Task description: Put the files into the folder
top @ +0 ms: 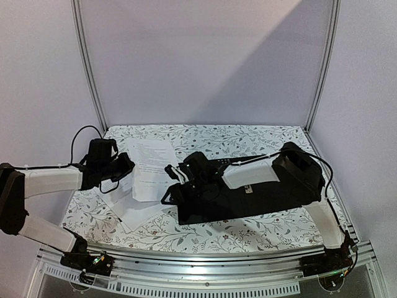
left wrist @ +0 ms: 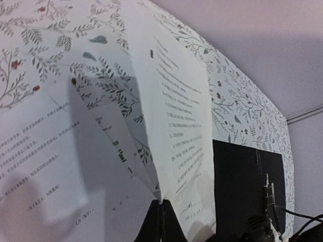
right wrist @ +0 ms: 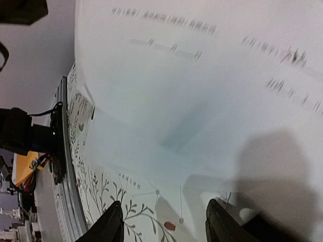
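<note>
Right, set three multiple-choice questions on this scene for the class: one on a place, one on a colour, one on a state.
1. The folder lies A) below the right arm B) below the left arm C) against the back wall.
2. Its visible face is A) white B) black C) red.
3. The left fingers are A) wide apart B) shut on a printed sheet C) shut on the folder.
Answers: 1 A, the right arm stretches across it; 2 B, it shows black from above; 3 B, the wrist view shows them pinching the sheet's edge.
</note>
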`<state>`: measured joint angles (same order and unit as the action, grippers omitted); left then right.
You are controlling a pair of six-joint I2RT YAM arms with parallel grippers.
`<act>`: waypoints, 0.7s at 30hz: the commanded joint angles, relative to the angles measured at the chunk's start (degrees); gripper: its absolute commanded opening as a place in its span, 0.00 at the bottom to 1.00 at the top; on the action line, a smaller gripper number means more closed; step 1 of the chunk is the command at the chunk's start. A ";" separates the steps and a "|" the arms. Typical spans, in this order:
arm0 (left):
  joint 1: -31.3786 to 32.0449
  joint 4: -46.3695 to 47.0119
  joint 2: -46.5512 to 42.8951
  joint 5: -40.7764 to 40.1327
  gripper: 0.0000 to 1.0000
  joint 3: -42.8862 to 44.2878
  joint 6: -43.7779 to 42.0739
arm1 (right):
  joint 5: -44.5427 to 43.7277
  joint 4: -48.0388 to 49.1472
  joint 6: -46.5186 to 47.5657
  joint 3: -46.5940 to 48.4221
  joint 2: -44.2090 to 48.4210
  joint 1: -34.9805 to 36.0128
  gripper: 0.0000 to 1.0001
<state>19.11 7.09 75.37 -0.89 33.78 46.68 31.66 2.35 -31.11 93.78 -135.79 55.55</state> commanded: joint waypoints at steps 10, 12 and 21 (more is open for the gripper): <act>0.36 3.04 -4.72 12.39 0.00 8.18 -20.37 | 7.56 18.85 -4.49 -29.32 25.60 -17.43 0.74; 1.28 4.16 -5.29 15.34 0.00 8.14 -21.14 | 9.21 21.66 -6.24 -30.34 26.45 -19.55 0.75; 9.72 4.18 -4.61 28.30 0.00 13.26 -24.71 | 12.40 31.27 -8.95 -29.99 23.55 -20.35 0.80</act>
<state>25.34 10.70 70.76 19.35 43.16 25.04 40.32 23.09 -36.38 64.45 -110.24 34.44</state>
